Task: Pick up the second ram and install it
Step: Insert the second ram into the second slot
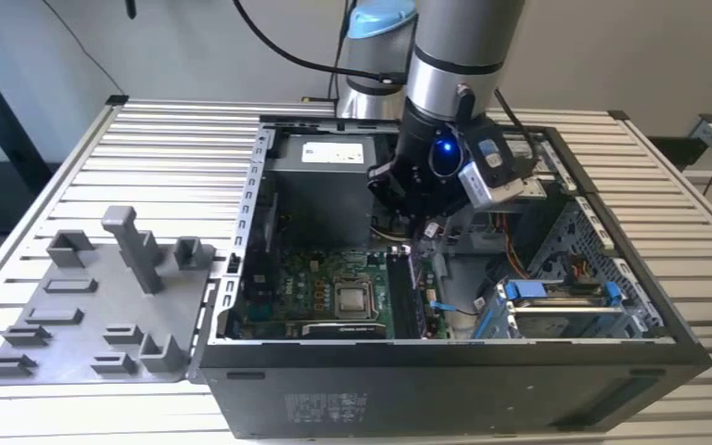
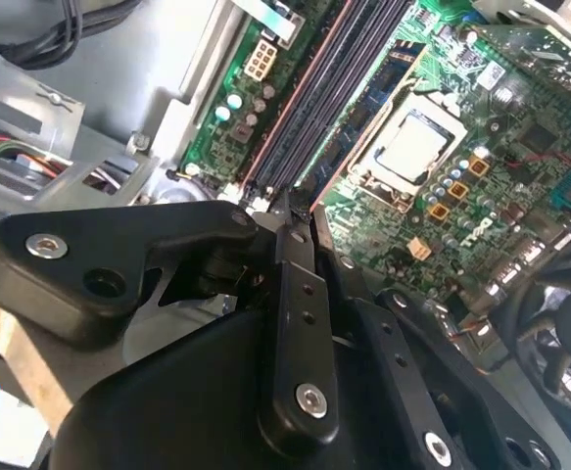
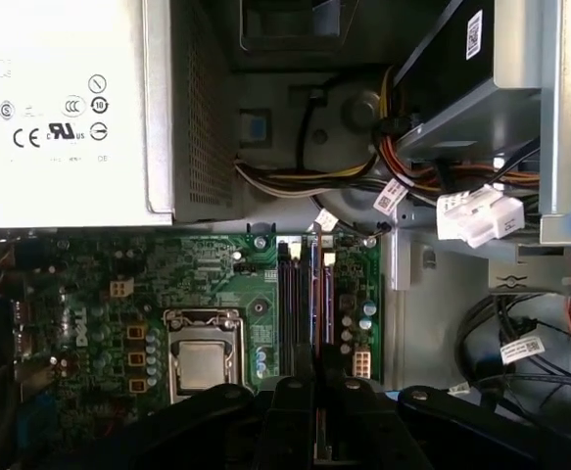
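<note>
Exterior view: slatted desk (image 1: 146, 148) bearing an open computer case (image 1: 455, 389) beside a grey fixture plate (image 1: 96, 306), motherboard (image 1: 319, 278) flat inside. Over it, gripper (image 1: 428, 227) closed narrowly on the second ram (image 1: 408, 283). In the first wrist view, stands edge-up among the memory slots (image 3: 287, 294) beside the processor socket (image 3: 202, 357), one end pinched between the fingertips (image 3: 290, 392).

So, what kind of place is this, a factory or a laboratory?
Probably a robotics laboratory or test bench: an open computer case lies on a slatted metal table, a grey holder plate sits beside it, and a robot arm reaches into the case.
</note>
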